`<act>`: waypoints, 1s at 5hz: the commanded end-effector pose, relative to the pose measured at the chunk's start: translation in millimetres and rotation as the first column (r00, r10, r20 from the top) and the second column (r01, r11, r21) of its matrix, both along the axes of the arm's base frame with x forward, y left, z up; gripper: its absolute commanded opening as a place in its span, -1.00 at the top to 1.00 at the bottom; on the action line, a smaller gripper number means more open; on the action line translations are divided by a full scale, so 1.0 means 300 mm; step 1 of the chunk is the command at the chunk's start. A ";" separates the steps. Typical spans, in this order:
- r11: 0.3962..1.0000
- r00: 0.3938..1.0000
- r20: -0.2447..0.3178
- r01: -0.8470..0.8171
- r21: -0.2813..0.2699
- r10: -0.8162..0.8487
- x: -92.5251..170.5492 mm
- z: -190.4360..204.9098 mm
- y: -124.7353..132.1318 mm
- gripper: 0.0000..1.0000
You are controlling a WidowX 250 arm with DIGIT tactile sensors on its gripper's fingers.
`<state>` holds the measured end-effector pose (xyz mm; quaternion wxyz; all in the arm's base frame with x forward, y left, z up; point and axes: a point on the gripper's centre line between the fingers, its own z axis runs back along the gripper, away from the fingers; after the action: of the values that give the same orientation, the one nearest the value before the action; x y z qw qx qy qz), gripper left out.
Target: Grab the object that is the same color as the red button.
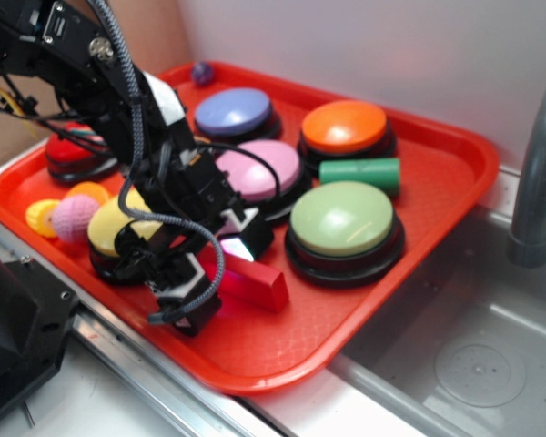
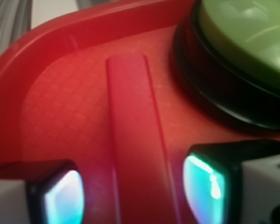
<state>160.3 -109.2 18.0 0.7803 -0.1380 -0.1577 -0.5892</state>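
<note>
The object, a long red block [image 1: 262, 283], lies flat on the red tray [image 1: 437, 209] near its front edge. My gripper [image 1: 222, 278] is lowered over the block's left end and is open, one finger on each side. In the wrist view the block [image 2: 133, 126] runs straight between the two glowing pads [image 2: 203, 189], with a narrow gap on either side. The red button [image 1: 71, 151] sits at the tray's far left, partly hidden behind the arm.
The tray also holds green [image 1: 343, 218], pink [image 1: 264, 168], orange [image 1: 344, 126], blue [image 1: 233, 111] and yellow [image 1: 114, 228] buttons. A green cylinder [image 1: 359, 171] lies behind the green button. A pink ball [image 1: 73, 217] rests at the left. A sink [image 1: 473, 355] and faucet [image 1: 537, 173] stand to the right.
</note>
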 end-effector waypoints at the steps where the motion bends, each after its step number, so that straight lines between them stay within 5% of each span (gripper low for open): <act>1: 1.000 0.999 0.036 -0.017 0.018 0.016 -0.019 0.059 -0.014 1.00; 2: 0.961 0.966 -0.010 -0.258 0.102 0.260 -0.006 0.164 -0.015 1.00; 3: 0.861 0.870 -0.043 -0.477 0.175 0.491 0.017 0.283 0.011 1.00; 4: 0.725 0.718 -0.120 -0.661 0.194 0.686 0.072 0.356 0.082 1.00; 5: 0.555 0.538 -0.138 -0.795 0.245 0.831 0.098 0.398 0.187 1.00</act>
<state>184.9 -46.7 123.2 0.9857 -0.0592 -0.0414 -0.1521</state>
